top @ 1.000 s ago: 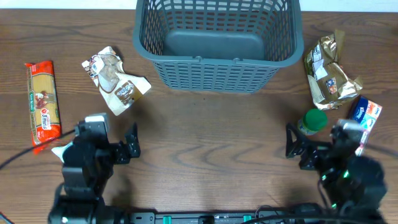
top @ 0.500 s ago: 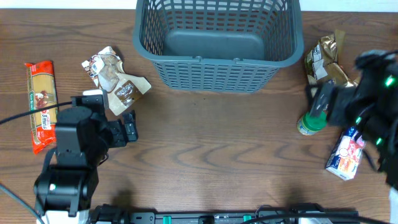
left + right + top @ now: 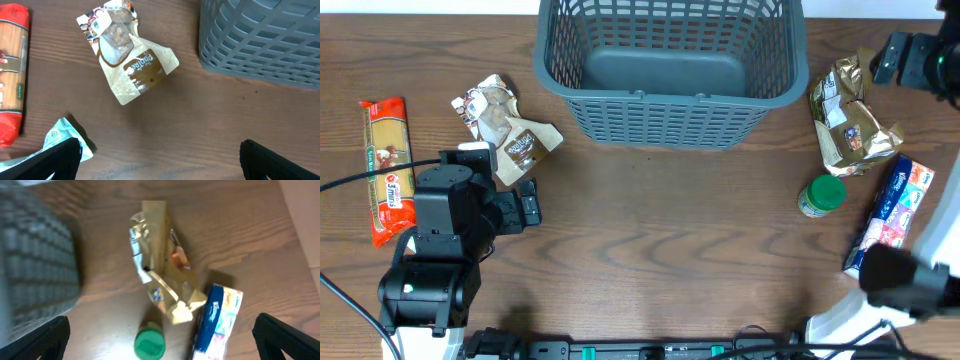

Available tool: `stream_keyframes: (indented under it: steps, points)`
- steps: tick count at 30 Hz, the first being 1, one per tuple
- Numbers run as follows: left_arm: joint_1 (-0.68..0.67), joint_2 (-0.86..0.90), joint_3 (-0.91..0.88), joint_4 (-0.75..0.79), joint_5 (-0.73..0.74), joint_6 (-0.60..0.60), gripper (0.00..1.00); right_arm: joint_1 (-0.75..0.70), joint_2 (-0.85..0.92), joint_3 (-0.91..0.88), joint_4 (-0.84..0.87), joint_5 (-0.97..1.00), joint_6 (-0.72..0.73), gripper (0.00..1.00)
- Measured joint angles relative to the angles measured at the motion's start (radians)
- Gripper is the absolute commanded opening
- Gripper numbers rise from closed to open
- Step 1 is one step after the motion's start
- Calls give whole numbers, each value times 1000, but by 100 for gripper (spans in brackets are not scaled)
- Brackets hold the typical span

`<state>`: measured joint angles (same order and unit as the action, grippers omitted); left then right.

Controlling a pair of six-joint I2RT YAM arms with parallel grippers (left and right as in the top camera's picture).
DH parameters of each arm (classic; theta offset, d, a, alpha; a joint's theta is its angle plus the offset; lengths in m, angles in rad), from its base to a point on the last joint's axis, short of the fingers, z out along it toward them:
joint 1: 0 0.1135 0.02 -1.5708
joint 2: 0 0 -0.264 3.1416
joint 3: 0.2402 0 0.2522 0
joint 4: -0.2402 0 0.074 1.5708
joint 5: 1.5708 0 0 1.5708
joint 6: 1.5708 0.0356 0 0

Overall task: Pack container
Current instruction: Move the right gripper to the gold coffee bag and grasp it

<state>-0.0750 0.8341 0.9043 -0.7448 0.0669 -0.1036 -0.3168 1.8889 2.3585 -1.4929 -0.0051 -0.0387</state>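
Observation:
The container is a large grey-blue lattice basket (image 3: 670, 100) at the back centre, and its floor is bare. It also shows in the left wrist view (image 3: 260, 45) and, blurred, in the right wrist view (image 3: 35, 265). My left gripper (image 3: 525, 205) (image 3: 160, 165) is open and empty, well above the table just in front of a brown-and-white snack pouch (image 3: 505, 130) (image 3: 127, 55). My right gripper (image 3: 895, 60) (image 3: 160, 330) is open and empty, raised high at the back right above a gold packet (image 3: 850, 120) (image 3: 162, 275).
A red spaghetti packet (image 3: 388, 170) (image 3: 12, 75) lies at the far left. A pale teal packet (image 3: 65, 137) lies by my left finger. A green-lidded jar (image 3: 822, 195) (image 3: 150, 342) and a blue box (image 3: 892, 215) (image 3: 215, 320) sit on the right.
My right arm has risen from the front right and swung to the back right corner, uncovering the blue box. My left arm has moved a little toward the snack pouch.

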Motion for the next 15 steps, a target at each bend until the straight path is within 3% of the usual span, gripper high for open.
stream_keyframes:
  steps: [15]
  points:
    - [0, 0, 0, 8, -20, 0, 98, -60, 340, 16, 47, -22, -103, 99]
